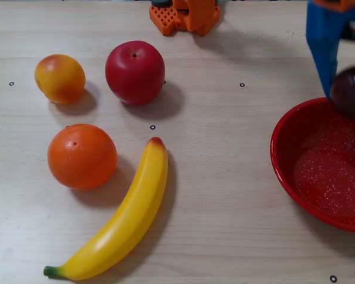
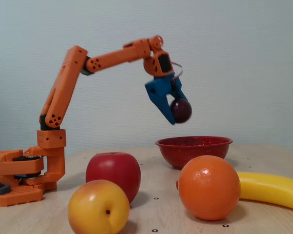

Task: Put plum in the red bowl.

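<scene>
No legible text, labels, brands or numbers are found in either view. Only small black ring marks are seen on the table (image 1: pixel 225 195); nothing can be read from them.

Worktop (image 1: pixel 236 195): pale wood grain, matt, smooth. Red bowl (image 1: pixel 284 160) at the right edge: glossy, enamel-like, fine white speckles inside. Plum (image 2: pixel 181 110): dark, glossy skin, held in the claw (image 2: pixel 176 113) of matt blue plastic. Arm (image 2: pixel 112 54): matt orange plastic. Apple (image 1: pixel 135 72), orange (image 1: pixel 81 155), banana (image 1: pixel 124 219), peach-like fruit (image 1: pixel 60 78): smooth, shiny, plastic-looking.
</scene>
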Tool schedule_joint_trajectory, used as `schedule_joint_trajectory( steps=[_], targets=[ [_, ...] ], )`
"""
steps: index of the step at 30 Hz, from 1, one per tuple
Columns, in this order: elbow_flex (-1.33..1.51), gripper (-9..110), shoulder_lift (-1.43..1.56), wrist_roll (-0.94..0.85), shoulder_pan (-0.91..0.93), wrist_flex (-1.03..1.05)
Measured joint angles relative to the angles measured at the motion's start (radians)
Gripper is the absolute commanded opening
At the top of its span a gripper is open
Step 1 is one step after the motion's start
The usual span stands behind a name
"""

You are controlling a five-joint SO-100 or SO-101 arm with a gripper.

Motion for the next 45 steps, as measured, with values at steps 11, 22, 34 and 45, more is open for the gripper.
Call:
schedule_joint_trajectory(
  steps=[11,22,34,45],
  targets=[
    [-0.107,0,-0.229,-0.110,-0.003,-0.094],
    [-0.167,38,-0.345,-0.218,-0.002,-0.133],
    [-0.175,39,-0.345,-0.245,0.002,-0.163],
    [-0.175,35,-0.295,-0.247,0.006,-0.150]
  ],
)
